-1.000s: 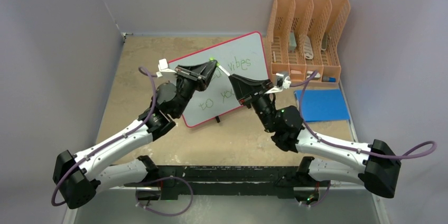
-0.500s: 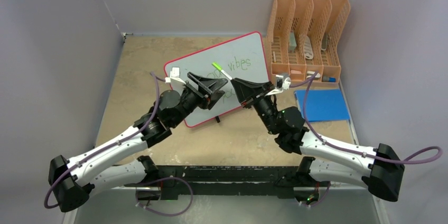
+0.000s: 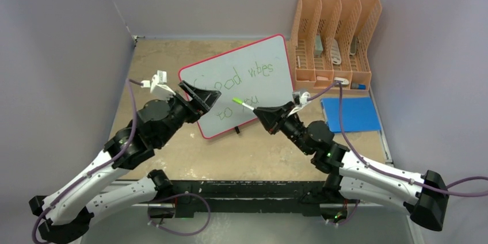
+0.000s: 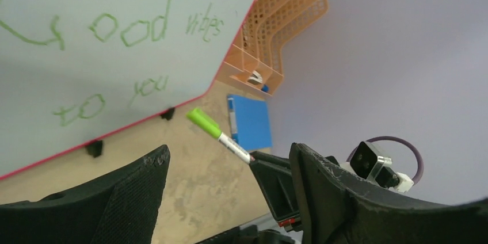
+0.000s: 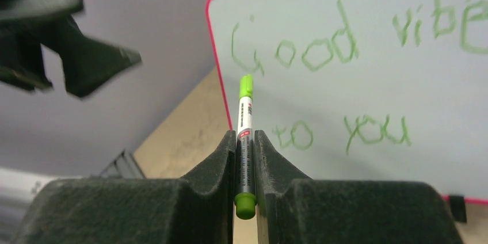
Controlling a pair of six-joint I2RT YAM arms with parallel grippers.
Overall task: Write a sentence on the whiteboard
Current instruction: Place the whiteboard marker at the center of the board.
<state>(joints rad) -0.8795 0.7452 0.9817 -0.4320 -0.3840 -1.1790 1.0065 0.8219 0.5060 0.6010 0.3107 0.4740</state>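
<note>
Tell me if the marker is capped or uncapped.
Capped: the marker wears a green cap on its free end, held in the right gripper.

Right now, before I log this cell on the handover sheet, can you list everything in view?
whiteboard: one, pale grey-white with a red rim, middle of the table
sentence: one, green, two lines on the whiteboard, "Good vibes to you"
clip feet: two seen, black, along the whiteboard's near edge
marker: one, white body with green ends, held in front of the whiteboard
organiser: one, orange mesh, far right of the table; it holds small items that cannot be identified
flat rectangle: one, blue, on the table just nearer than the organiser
table: one, tan
left tool: one, black, open and empty, by the whiteboard's left corner
right tool: one, black, shut on the marker
</note>
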